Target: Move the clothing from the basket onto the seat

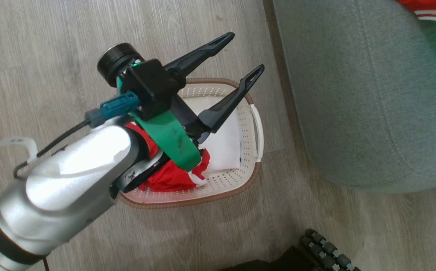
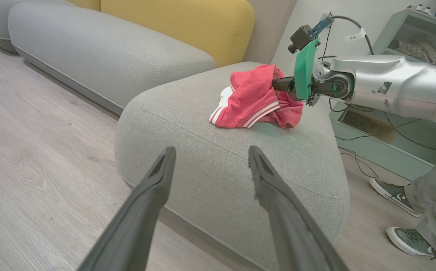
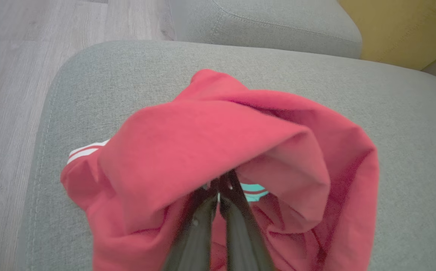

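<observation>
left end effector [image 1: 246,52]: fingers apart, empty, hanging over the basket [image 1: 225,182].
right end effector [image 3: 221,188]: fingers together, pinched into the clothing [image 3: 218,143].
clothing: one red piece heaped on the seat [image 3: 391,113], touching it; a second red piece [image 1: 169,180] lies in the basket beside the white liner [image 1: 223,145].
risk 1: fabric drapes over the right fingers, so on release it likely snags and drags off the seat.
risk 2: left grab may pinch the liner too.

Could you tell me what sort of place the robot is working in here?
Probably a living room, perhaps a staged one: a grey-green sofa seat with a yellow cushion beyond, a wood-look plank floor, and a laundry basket standing on it.
</observation>
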Robot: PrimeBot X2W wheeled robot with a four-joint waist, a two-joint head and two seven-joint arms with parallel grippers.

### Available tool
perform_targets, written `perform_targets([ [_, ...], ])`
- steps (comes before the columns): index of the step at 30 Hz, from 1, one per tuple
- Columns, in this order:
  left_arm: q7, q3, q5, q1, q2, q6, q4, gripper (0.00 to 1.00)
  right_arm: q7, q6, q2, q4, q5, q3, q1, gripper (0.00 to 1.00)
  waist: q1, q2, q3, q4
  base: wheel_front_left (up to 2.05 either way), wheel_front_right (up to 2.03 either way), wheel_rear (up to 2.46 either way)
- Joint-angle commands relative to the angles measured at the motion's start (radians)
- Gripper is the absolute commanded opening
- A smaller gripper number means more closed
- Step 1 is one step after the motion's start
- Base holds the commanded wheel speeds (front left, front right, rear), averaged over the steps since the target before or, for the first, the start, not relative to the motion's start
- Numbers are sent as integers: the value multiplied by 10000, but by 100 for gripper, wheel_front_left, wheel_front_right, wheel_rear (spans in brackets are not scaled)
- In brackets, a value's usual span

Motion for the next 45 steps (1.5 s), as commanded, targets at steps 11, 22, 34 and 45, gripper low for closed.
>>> perform_targets([
  [11, -307, 327, -211, 17, 1, 26, 112, 100, 649, -4, -504, 378, 315, 689, -158, 100, 0, 0, -1020, -277, 0, 0, 0],
  [22, -805, 460, -657, 868, 10, 330, 378, 100, 653, -4, -877, -236, 1034, 1317, 523, 100, 0, 0, -2718, -432, 0, 0, 0],
  [34, -1224, 854, -1044, 1727, 133, 756, 398, 100, -236, -4, -869, -2299, 1197, 928, 1486, 100, 0, 0, -4036, -28, 0, 0, 0],
  [45, -1421, 1204, -1182, 2406, 277, 999, 394, 100, -581, -4, 55, -5170, 427, -230, 3188, 100, 0, 0, -4759, 702, 0, 0, 0],
])
